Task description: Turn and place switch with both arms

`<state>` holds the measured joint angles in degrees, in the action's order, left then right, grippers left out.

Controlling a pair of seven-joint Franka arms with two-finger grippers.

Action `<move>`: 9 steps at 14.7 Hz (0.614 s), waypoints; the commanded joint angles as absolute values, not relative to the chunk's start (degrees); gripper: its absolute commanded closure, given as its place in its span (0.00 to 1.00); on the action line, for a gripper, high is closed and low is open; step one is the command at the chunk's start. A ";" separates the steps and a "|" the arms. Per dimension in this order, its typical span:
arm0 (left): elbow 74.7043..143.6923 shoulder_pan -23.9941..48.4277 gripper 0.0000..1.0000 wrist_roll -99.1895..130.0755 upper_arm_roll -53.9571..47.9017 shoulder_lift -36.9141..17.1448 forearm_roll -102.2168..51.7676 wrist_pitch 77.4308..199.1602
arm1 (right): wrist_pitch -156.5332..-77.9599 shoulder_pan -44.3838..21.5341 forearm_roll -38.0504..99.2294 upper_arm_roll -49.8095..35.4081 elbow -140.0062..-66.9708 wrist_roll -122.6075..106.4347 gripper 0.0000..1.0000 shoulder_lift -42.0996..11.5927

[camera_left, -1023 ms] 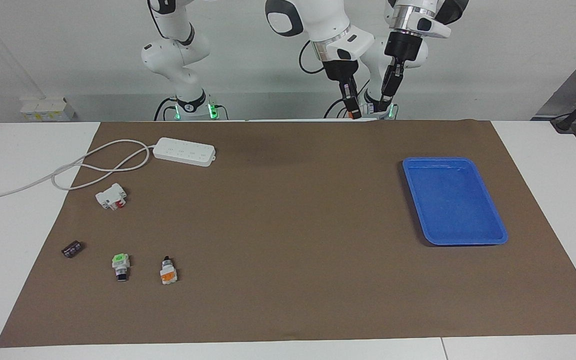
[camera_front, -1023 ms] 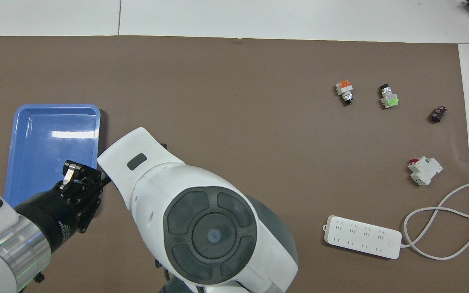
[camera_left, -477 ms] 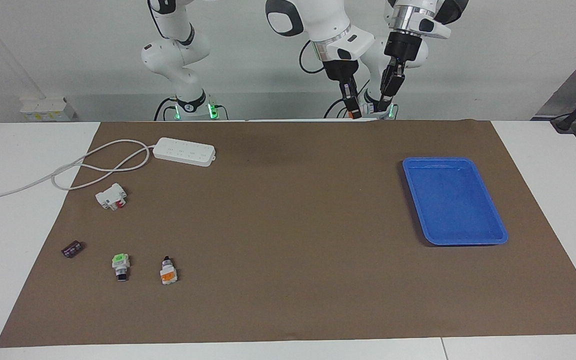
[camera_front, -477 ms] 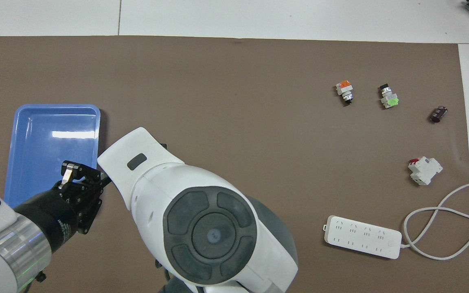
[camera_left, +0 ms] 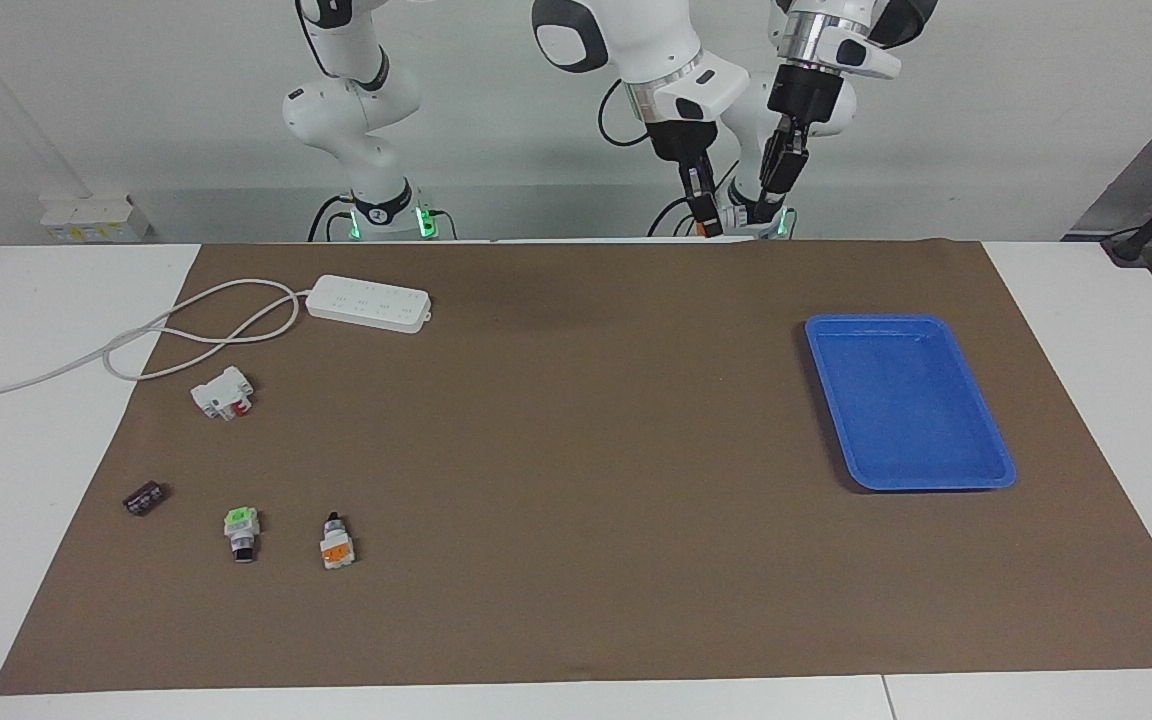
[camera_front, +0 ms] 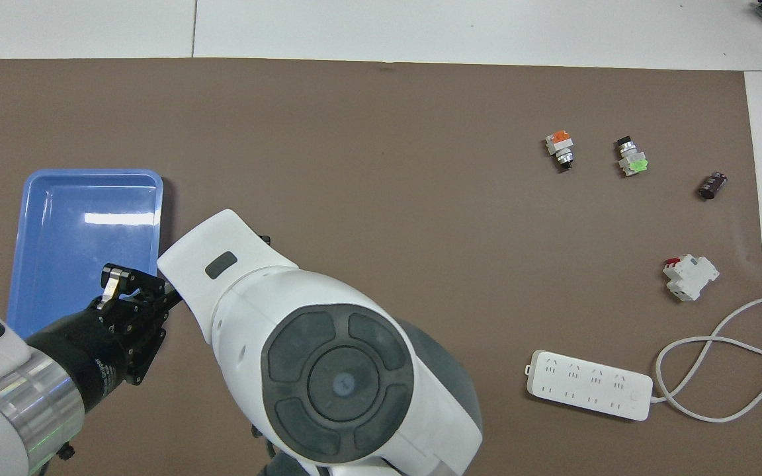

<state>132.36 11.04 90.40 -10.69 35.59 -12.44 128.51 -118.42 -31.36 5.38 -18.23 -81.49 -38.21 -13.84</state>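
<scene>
Left gripper (camera_left: 768, 208): raised in the air, pointing down, over the edge of the brown mat (camera_left: 586, 450) closest to the robots, in front of the left arm's base. Not possible to tell if released or clenched. Nothing seen in its grasp.

Right gripper (camera_left: 704, 222): also raised, just beside the left one, at the end of an arm reaching across from the right arm's end of the table. Hidden under its own arm in the overhead view. Grip state not possible to tell.

Well apart from both grippers, the switch (camera_left: 335, 545): lying on the mat toward the right arm's end of the table, far from the robots, black knob end turned toward them, orange face visible on the body. Untouched.

Just beside it, closer to the right arm's end: green-capped switch (camera_left: 240, 530), then a small dark cylinder (camera_left: 144, 497). Nearer to the robots than these: white block with red part (camera_left: 223, 392), then a white power strip (camera_left: 368, 302) with looped cable.

Toward the left arm's end: blue tray (camera_left: 936, 487), flat on the mat.
</scene>
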 commanded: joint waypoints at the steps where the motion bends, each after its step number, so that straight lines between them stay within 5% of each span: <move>1: 133.33 11.87 0.83 88.34 -10.20 36.65 -13.27 126.30 | -118.65 -30.94 6.24 -18.72 -80.60 -38.94 1.00 -13.97; 9: 133.07 12.04 0.83 90.96 -10.55 36.56 -13.27 127.00 | -118.65 -31.03 6.24 -18.72 -80.60 -38.94 1.00 -13.97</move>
